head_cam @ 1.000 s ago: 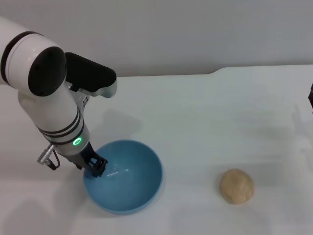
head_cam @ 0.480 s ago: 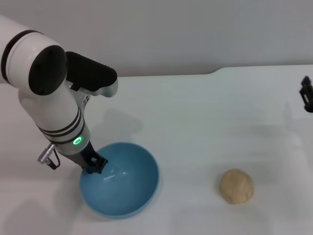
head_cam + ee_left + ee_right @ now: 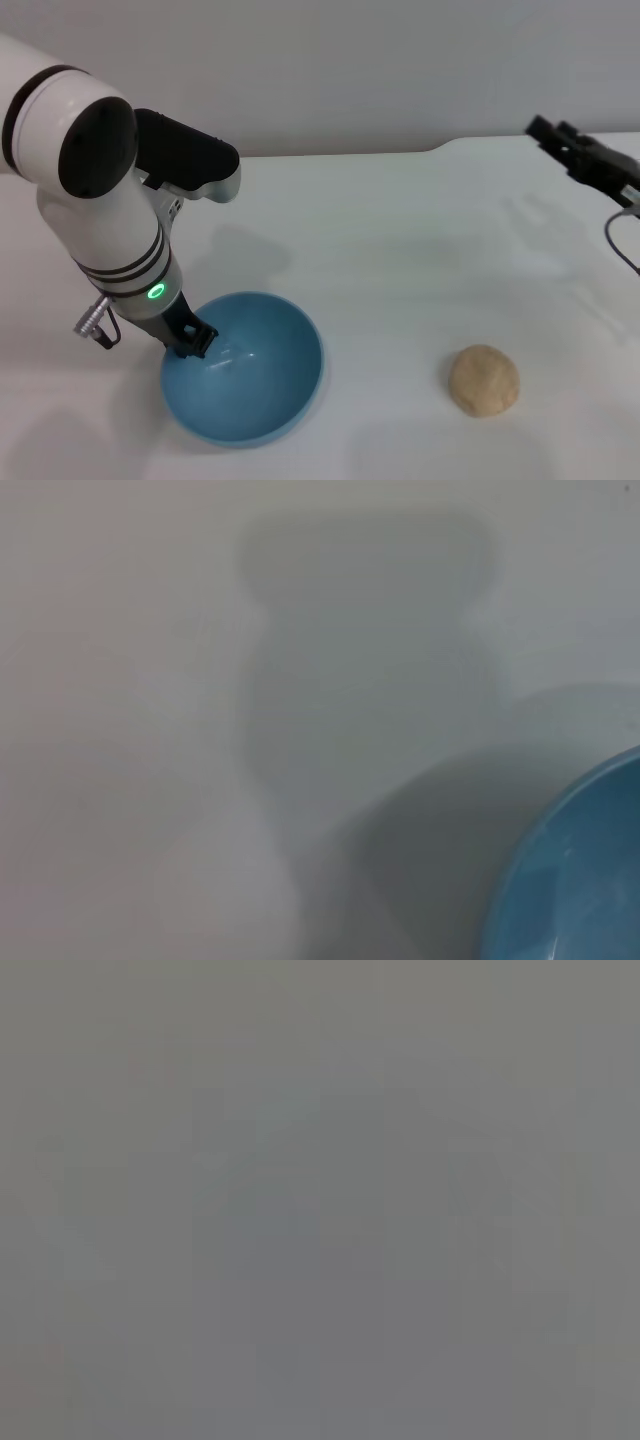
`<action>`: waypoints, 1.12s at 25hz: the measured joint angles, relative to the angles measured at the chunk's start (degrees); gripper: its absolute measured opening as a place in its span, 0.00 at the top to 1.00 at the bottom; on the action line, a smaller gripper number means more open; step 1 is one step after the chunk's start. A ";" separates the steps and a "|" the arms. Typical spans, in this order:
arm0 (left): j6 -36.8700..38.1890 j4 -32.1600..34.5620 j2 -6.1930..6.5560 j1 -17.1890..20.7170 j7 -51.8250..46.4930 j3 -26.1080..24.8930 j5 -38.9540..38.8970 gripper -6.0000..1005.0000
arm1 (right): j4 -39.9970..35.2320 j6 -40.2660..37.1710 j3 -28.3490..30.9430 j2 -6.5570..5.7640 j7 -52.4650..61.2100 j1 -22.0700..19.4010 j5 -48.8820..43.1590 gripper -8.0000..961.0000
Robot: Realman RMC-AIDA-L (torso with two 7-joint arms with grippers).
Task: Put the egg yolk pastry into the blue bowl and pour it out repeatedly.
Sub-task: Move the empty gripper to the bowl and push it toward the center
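Note:
The blue bowl [image 3: 250,375] sits on the white table at the front left, empty, with its inside facing up. My left gripper [image 3: 193,340] is at its left rim and shut on the rim. Part of the bowl also shows in the left wrist view [image 3: 585,880]. The egg yolk pastry [image 3: 484,379], a tan ball, lies on the table at the front right, well apart from the bowl. My right gripper [image 3: 553,131] is in the air at the far right, above the table's back edge, fingers apart and empty. The right wrist view shows only flat grey.
The white table [image 3: 400,260] runs across the whole view, with a grey wall behind it. Its back edge has a small step near the right [image 3: 440,148]. My left arm's bulky white body [image 3: 100,200] stands over the table's left side.
The right gripper has come in from the right edge, moving up and to the left. The left gripper has shut on the rim of the bowl, which now sits slightly farther left.

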 joint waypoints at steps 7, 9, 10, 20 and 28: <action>0.04 0.27 -0.03 -0.04 0.15 0.15 0.02 0.98 | -2.47 -0.55 -15.21 -5.04 18.20 7.90 -0.91 0.47; 0.02 0.25 -0.01 -0.16 0.16 0.17 -0.02 0.98 | -5.86 -0.61 -21.88 -5.64 25.47 11.35 -0.95 0.47; 0.02 0.26 -0.01 -0.21 0.16 0.18 -0.03 0.98 | -7.49 -0.82 -25.40 -5.79 28.72 13.03 -0.96 0.47; -0.09 0.46 -0.09 -0.37 1.46 0.16 -0.03 0.98 | -50.91 -25.34 -59.73 5.46 62.55 25.29 -0.94 0.47; -0.10 0.71 -0.16 -0.50 1.47 0.07 -0.01 0.98 | -77.83 -39.63 -88.34 11.23 76.01 22.19 5.89 0.47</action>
